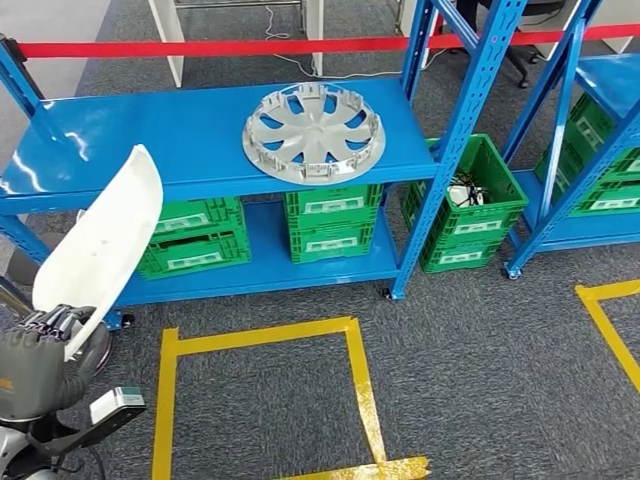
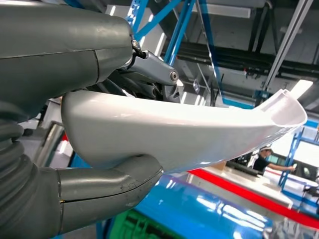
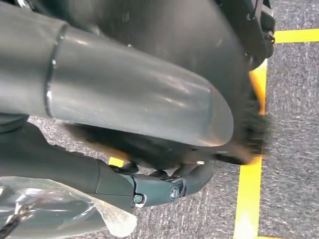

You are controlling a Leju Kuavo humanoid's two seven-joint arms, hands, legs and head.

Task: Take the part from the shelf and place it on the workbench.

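My left hand (image 1: 38,365) is at the lower left of the head view and grips a long white curved part (image 1: 98,245) by its lower end. The part slants up and away in front of the blue shelf (image 1: 151,140). In the left wrist view the thumb (image 2: 109,191) sits under the white part (image 2: 180,129) and the dark fingers (image 2: 154,67) lie over it. My right hand (image 3: 131,99) hangs above the grey carpet with its thumb and fingers apart and nothing in them.
A silver wheel cover (image 1: 313,132) lies on the shelf's top board. Green crates (image 1: 332,220) fill the lower board, and another crate (image 1: 464,205) stands on the floor to the right. A yellow tape square (image 1: 264,335) marks the carpet. Red barrier tape (image 1: 226,47) runs behind.
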